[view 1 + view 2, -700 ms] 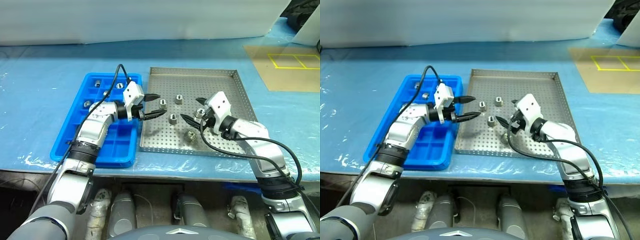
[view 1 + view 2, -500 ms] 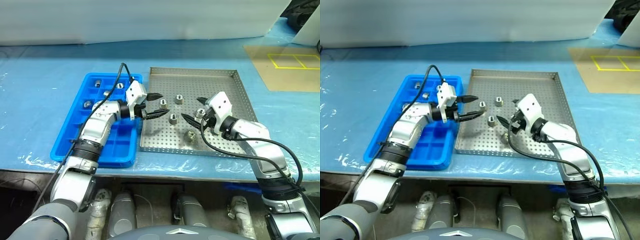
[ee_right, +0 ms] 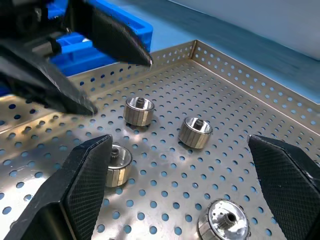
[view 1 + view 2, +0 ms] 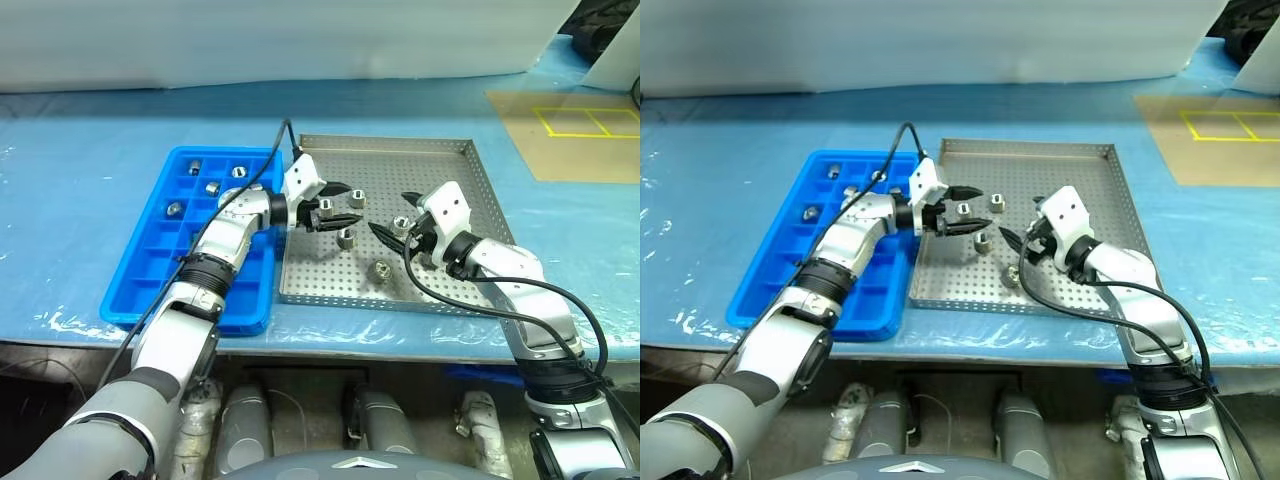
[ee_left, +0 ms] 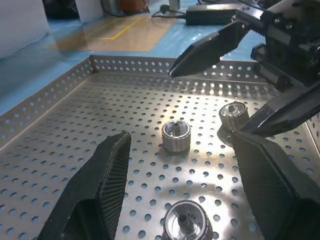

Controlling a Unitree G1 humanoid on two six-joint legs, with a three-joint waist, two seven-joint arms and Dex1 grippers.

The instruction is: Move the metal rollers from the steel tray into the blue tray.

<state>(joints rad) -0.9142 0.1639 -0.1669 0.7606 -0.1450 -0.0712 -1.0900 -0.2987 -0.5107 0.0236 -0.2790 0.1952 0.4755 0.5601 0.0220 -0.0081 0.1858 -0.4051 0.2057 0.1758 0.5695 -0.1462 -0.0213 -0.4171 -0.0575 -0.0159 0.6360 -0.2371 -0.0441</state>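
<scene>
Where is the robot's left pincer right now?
In the left eye view, the left pincer is open over the steel tray, near the blue tray, with a roller between its fingers.

A metal roller [image 5: 176, 135] on the steel tray [image 5: 60, 131], between open left gripper [image 5: 187, 192] fingers

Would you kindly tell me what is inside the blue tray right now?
Four metal rollers sit in separate far compartments of the blue tray. The left arm covers some right-hand compartments, so their contents cannot be seen.
</scene>
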